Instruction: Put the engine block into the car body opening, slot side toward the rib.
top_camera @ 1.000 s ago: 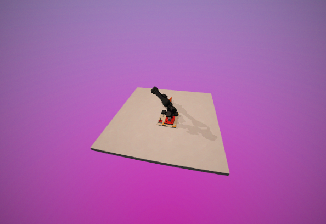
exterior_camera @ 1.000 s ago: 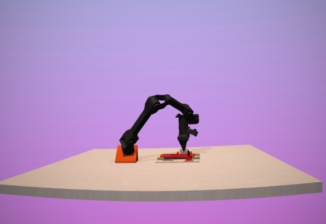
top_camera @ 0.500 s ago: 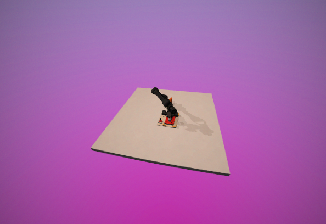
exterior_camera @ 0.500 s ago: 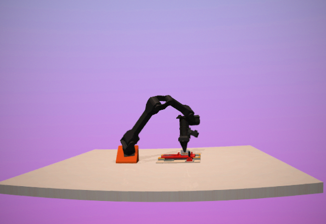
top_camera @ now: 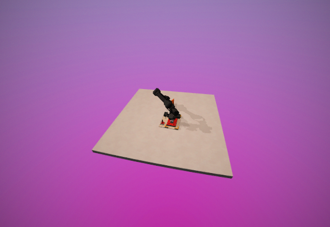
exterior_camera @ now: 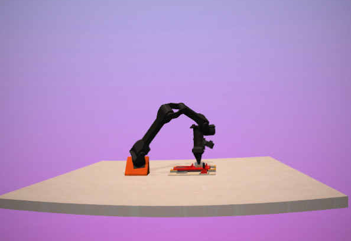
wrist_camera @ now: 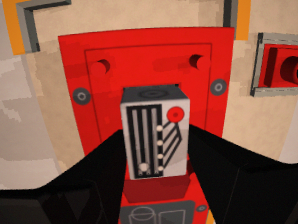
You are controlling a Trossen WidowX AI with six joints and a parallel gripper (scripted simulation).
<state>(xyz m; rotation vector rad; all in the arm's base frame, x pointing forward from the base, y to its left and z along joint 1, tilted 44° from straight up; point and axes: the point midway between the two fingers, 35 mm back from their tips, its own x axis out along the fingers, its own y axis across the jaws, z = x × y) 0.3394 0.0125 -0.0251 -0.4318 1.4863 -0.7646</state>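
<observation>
The red car body [top_camera: 173, 124] [exterior_camera: 182, 168] [wrist_camera: 102, 122] lies flat on a beige board. The grey engine block [exterior_camera: 199, 164] [wrist_camera: 155, 142] is upright at the opening, of which a thin dark strip shows behind the block's dark top in the wrist view. Its front face has black stripes and a red disc. My gripper [exterior_camera: 198, 162] [wrist_camera: 154, 133] points straight down and is shut on the engine block, one black finger on each side. The block's lower end, the slot and the rib are hidden, so I cannot tell how deep the block sits.
A small red part with a dark post [top_camera: 162, 122] [exterior_camera: 204, 171] stands beside the car body, in a grey frame [wrist_camera: 256, 75]. Two red pegs [wrist_camera: 103, 66] [wrist_camera: 197, 61] rise from the body. Grey and orange corner guides [wrist_camera: 31, 30] [wrist_camera: 242, 20] stand near its end.
</observation>
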